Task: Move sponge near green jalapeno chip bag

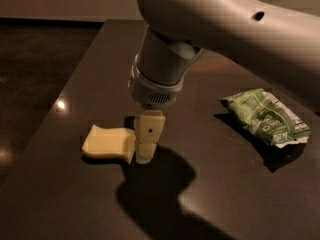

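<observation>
The pale yellow sponge [106, 143] lies flat on the dark table [75, 84], left of centre. My gripper [144, 151] hangs straight down from the grey arm and stands at the sponge's right end, its cream finger [148, 134] against or just in front of that edge. The green jalapeno chip bag [265, 116] lies on the table at the right, well apart from the sponge.
The table's left edge runs diagonally past the sponge, with dark floor [30, 74] beyond it. The arm's shadow [160, 189] falls on the table in front of the gripper. The arm's large grey body [240, 24] fills the upper right.
</observation>
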Tool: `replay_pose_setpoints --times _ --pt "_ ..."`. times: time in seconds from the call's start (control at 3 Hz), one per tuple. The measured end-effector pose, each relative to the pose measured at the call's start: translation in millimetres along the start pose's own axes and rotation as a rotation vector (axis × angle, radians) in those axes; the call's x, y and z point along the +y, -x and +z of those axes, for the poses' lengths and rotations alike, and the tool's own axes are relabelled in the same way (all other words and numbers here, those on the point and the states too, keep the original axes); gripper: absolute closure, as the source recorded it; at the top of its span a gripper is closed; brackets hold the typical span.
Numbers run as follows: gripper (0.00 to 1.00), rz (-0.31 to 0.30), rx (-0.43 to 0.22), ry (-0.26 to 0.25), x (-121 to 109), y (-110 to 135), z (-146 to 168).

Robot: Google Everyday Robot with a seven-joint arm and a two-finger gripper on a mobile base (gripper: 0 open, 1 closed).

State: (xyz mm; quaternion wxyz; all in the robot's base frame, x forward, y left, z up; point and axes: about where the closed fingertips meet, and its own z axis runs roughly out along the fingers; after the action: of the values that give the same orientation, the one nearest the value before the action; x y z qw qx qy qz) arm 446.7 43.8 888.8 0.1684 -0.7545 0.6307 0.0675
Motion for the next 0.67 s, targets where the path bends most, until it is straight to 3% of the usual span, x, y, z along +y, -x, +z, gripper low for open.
replay_pose_setpoints --times 0.67 --pt "0.00 -0.103 0.079 0.067 27 15 39"
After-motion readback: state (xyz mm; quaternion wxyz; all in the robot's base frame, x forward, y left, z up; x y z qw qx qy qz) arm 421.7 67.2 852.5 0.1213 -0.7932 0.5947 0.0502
